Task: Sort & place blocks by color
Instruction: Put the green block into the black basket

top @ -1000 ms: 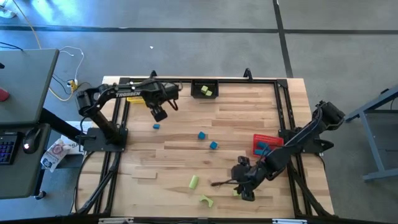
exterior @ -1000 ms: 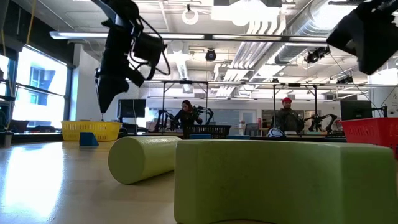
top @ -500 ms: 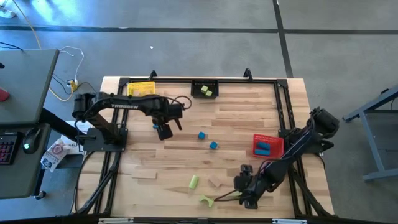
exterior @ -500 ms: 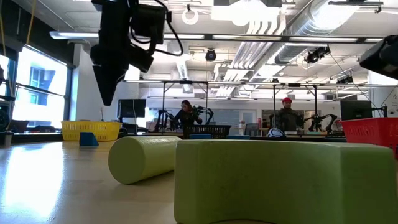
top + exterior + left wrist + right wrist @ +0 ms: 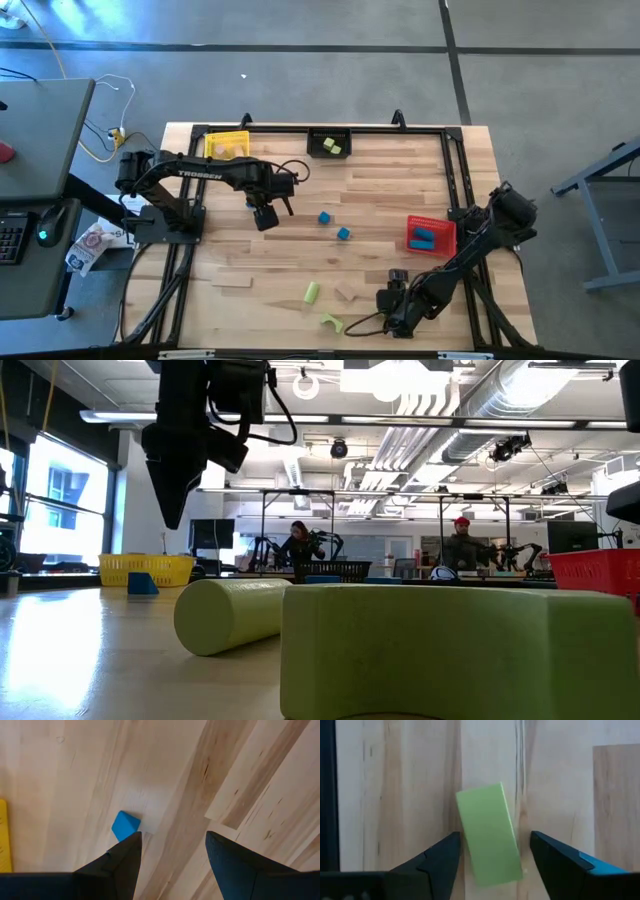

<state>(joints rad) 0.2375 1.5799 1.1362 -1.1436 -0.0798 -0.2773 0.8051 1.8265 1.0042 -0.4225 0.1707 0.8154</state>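
My left gripper (image 5: 265, 215) (image 5: 173, 836) hangs open above the table's left middle. A small blue cube (image 5: 125, 825) sits on the wood just beside one fingertip, outside the gap; in the low view the cube (image 5: 141, 584) lies well below the gripper (image 5: 172, 520). My right gripper (image 5: 393, 318) (image 5: 495, 835) is open, low near the near edge. A light green bar (image 5: 490, 842) lies flat on the table between its fingers with narrow gaps either side. The high view hides the green bar and part of the blue cube under the grippers.
Loose on the table: two blue cubes (image 5: 324, 217) (image 5: 343, 233), a green cylinder (image 5: 311, 291), a green arch (image 5: 331, 322), a tan block (image 5: 346, 293), a tan bar (image 5: 232, 282). Yellow bin (image 5: 226, 144) and black bin (image 5: 330, 143) at the far edge, red bin (image 5: 430, 235) at right.
My left gripper has moved from near the far-left bins toward the near edge and a little right, ending over the blue cube. My right arm has swung toward the near edge and its gripper has shifted slightly that way over the green bar.
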